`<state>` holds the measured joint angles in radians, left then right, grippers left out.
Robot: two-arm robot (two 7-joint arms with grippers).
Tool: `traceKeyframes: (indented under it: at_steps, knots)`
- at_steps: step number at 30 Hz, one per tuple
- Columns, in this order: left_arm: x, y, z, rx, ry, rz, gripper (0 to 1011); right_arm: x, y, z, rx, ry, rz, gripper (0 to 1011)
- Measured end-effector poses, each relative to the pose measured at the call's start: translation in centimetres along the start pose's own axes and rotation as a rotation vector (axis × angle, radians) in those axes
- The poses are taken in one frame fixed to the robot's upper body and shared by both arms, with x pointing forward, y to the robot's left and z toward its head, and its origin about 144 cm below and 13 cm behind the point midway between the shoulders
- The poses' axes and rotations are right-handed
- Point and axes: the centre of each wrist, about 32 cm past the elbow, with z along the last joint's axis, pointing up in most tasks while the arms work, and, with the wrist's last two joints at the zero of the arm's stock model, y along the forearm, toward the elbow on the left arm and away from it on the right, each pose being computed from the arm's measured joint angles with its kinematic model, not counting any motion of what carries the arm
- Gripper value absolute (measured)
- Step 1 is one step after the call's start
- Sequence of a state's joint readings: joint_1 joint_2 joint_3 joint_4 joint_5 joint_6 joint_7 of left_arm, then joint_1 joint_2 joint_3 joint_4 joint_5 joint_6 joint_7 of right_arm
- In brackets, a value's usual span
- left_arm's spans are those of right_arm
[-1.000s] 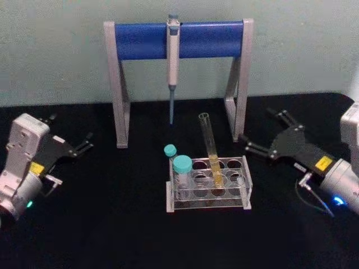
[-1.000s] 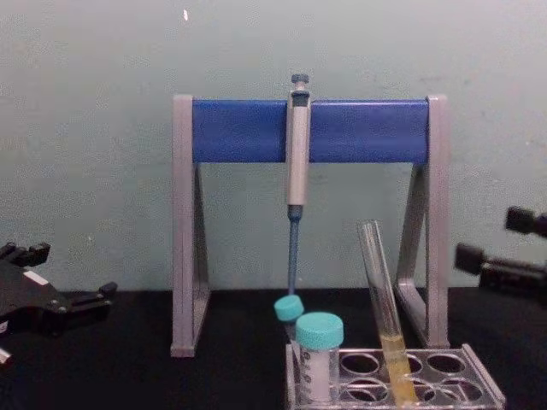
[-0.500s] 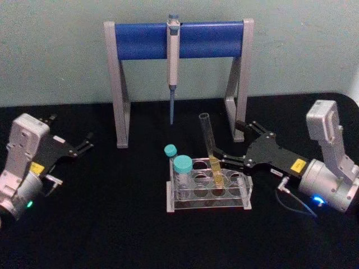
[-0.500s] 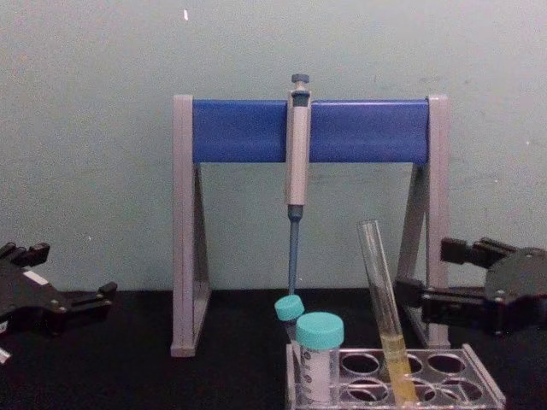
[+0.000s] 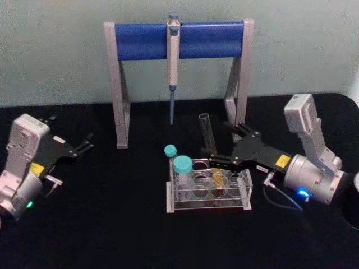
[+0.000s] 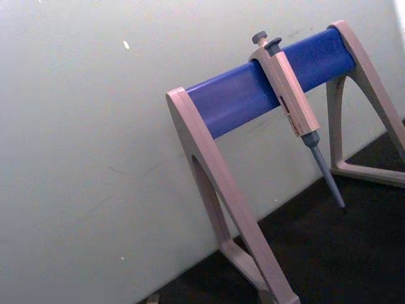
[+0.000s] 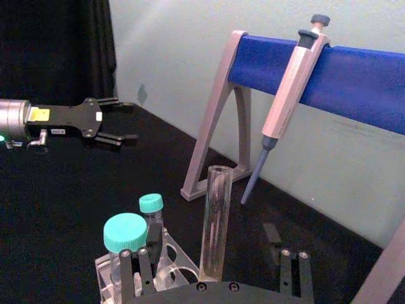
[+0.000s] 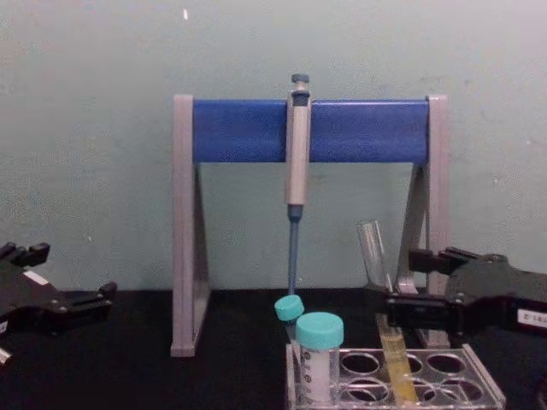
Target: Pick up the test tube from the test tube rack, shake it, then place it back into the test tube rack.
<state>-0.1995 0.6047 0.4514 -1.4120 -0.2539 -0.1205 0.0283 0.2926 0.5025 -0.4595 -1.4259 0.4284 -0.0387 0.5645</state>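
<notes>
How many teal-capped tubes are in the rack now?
2: the large-capped tube at the left front corner of the test tube rack, the small-capped tube just behind it.

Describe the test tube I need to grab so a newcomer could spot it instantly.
In front of the blue-barred pipette stand sits a low clear rack. The test tube leans in it near the middle. It is the only tall, uncapped one, with yellow liquid at the bottom; its neighbours are short and teal-capped.

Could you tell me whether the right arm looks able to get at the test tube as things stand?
Probably yes: the right gripper is open with the test tube between its fingers, and the capped tubes stand to one side. The left gripper sits far off.
</notes>
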Motion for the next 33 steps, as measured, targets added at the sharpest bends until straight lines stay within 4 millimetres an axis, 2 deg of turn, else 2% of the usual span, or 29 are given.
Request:
traceKeyframes:
  at_steps: [16,33]
  knots:
    - [0.0,0.0,0.0,0.0,0.0,0.0,1001,0.6,1.6,0.2,-0.012,0.023,0.003,1000]
    - [0.0,0.0,0.0,0.0,0.0,0.0,1001,0.8,1.7,0.2,-0.005,0.037,0.007,1000]
